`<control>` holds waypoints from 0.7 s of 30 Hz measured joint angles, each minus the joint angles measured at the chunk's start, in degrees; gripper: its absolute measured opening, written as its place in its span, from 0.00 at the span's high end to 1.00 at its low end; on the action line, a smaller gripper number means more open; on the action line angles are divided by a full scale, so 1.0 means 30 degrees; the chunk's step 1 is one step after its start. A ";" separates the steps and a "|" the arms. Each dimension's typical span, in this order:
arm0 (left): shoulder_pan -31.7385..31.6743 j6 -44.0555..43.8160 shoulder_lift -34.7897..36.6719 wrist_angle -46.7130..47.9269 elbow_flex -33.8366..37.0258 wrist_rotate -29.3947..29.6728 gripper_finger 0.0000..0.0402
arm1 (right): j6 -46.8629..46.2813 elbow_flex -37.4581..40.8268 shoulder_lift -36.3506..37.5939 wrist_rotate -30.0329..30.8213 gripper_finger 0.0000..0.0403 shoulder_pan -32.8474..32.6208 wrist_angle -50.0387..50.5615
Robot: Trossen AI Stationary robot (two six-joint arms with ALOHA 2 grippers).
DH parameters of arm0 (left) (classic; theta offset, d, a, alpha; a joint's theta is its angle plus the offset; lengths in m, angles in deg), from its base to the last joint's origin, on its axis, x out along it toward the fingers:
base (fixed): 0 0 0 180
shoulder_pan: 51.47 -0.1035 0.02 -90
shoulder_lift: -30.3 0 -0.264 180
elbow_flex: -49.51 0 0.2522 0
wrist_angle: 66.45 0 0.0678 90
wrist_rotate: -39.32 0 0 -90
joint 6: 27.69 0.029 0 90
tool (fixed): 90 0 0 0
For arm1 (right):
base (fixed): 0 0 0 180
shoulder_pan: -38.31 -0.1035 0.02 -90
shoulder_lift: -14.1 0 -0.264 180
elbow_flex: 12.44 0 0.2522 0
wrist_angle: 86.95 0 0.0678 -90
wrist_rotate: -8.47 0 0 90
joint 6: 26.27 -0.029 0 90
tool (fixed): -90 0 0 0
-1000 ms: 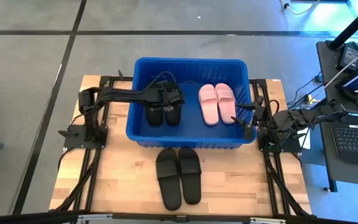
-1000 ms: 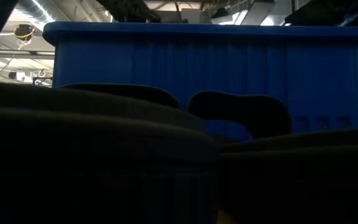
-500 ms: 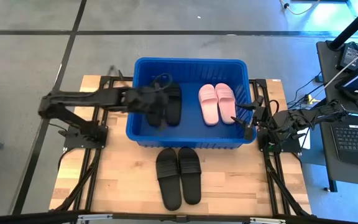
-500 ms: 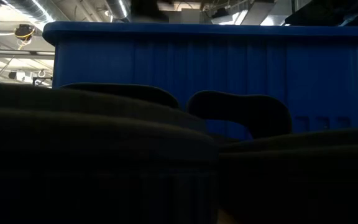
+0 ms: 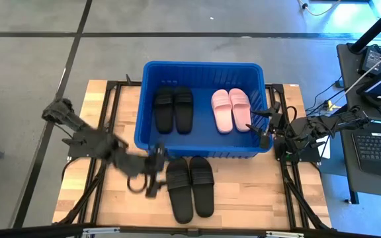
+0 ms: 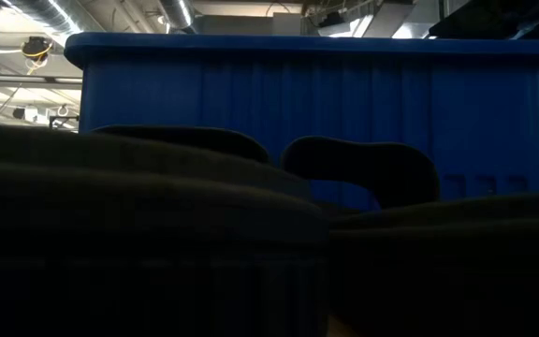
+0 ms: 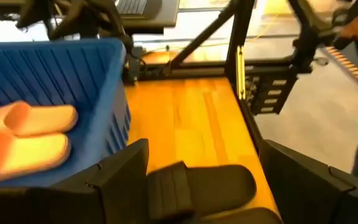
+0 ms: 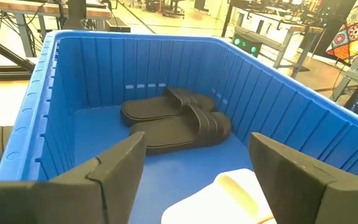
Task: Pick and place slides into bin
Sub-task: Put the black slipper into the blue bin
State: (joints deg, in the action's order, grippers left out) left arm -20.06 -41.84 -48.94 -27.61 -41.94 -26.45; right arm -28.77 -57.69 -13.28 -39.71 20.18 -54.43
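While spread wide and holding nothing, left hand (image 5: 152, 173) hovers low over the wooden counter (image 5: 243, 198), just beside the outer black slide of the pair still outside the bin. Seen from the left wrist: dark fingers (image 7: 120, 171) apart, a black slide (image 7: 194, 186) lying between them on the boards, the blue bin wall (image 7: 107, 106) off to one side with pale pink slides (image 7: 30, 134) showing inside.

Bright blue bin (image 5: 149, 147) sitting toward the far middle of the counter. Inside it, a pair of black slides (image 5: 173, 109) lying flat side by side in the left half, a pair of pink slides (image 5: 231, 110) lying flat in the right half, the two pairs apart. On the counter in front of the bin, a second pair of black slides (image 5: 190, 188) side by side, touching each other, near the bin's front wall.

Right hand (image 5: 265, 127) parked at the bin's right rim, also wide and empty; its wrist view looks along the bin interior, fingers (image 8: 114, 168) spread, black pair (image 8: 176, 121) resting on the bin floor beyond, a pale slide (image 8: 229, 199) close in.

Low view: mostly dark slide shapes (image 6: 358, 173) up close, blue bin wall (image 6: 326, 103) behind them.
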 joint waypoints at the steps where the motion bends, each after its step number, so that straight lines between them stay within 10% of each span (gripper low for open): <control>1: 0.0640 -0.0505 -0.0480 -0.0104 0.0000 0.0991 0.25 | -0.0002 0.0000 0.0007 -0.0005 0.29 0.0000 0.0037; 8: 0.2906 -0.5631 -0.4470 -0.0163 0.0022 0.4211 0.25 | -0.0002 0.0000 0.0007 -0.0015 0.29 0.0000 0.0218; 21: 0.2366 -1.0273 -0.9156 0.0498 0.0022 0.1618 0.25 | -0.1089 0.0000 0.0006 -0.0933 0.29 0.0007 0.1687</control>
State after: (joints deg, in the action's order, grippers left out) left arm -12.96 -72.66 -76.41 -26.12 -41.87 -21.60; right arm -32.04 -57.69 -13.26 -42.51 20.20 -49.37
